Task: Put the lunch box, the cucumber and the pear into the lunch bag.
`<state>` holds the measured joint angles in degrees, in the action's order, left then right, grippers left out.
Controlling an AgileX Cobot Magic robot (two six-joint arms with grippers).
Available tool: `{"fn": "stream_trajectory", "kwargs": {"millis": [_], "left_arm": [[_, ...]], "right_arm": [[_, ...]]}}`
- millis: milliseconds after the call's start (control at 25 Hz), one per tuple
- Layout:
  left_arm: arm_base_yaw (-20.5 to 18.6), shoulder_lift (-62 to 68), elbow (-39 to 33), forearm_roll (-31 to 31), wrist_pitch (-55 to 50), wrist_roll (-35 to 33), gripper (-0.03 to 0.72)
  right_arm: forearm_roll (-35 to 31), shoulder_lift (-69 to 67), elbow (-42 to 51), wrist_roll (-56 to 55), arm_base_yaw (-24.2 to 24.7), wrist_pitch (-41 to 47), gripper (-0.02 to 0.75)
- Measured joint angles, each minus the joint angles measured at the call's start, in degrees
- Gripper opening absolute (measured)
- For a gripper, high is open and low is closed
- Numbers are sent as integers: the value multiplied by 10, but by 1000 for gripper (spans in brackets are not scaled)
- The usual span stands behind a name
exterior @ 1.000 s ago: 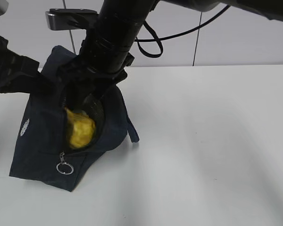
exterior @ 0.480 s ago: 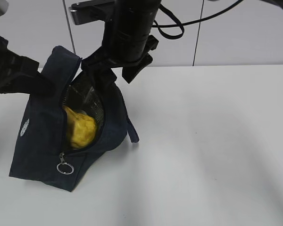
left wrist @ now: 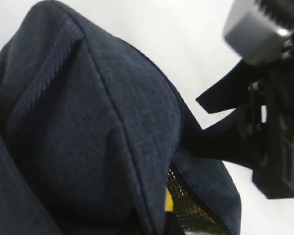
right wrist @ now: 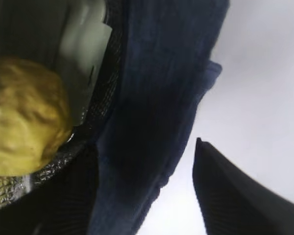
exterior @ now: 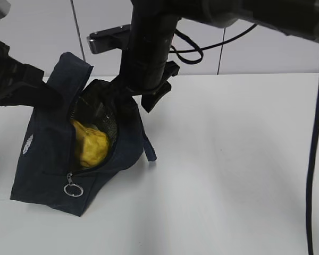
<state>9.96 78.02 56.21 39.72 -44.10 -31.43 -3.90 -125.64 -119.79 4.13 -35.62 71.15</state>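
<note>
Lunch bag (exterior: 53, 154) is sitting on the white tabletop (exterior: 228, 170) with its zipper gaping open, metal ring pull (exterior: 72, 189) dangling at the low end of the zip. Peeking out of the opening just below the right end effector (exterior: 141, 95) is the pear (exterior: 90, 146), yellow and bumpy, resting against the silvery lining. In the right wrist view the pear (right wrist: 24, 117) is lying right next to the pale green lid of the lunch box (right wrist: 85, 54), both inside the bag, up and to the left of the dark fingers (right wrist: 235, 196). Those fingers are standing spread apart, one on each side of the bag's navy wall, holding nothing.

Left end effector (exterior: 48, 95) is sitting off to the left at the bag's upper flap, and it's looking pressed together on the fabric there, though honestly it's mostly a dark blob, so hard to be sure about the grip. Left wrist view is mostly navy cloth (left wrist: 88, 127) with a sliver of yellow at the bottom, and the black right end effector and white tabletop on the right.
</note>
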Motion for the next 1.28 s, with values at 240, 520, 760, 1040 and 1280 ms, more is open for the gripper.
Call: {"fn": "stream_trajectory", "kwargs": {"millis": [240, 520, 760, 1040, 1280], "left_arm": [[0, 0, 0, 0, -1, 0, 22], [0, 0, 0, -11, -8, 0, 22], [0, 0, 0, -13, -23, 0, 22], [10, 1, 0, -10, -30, 0, 22], [68, 23, 0, 3, -8, 18, 22]], "right_arm": [[-40, -29, 0, 15, 1, 0, 401], [-12, -29, 0, 13, 1, 0, 13], [8, 9, 0, 12, 1, 1, 8], [43, 56, 17, 12, 1, 12, 8], [51, 94, 102, 16, 10, 5, 6]]}}
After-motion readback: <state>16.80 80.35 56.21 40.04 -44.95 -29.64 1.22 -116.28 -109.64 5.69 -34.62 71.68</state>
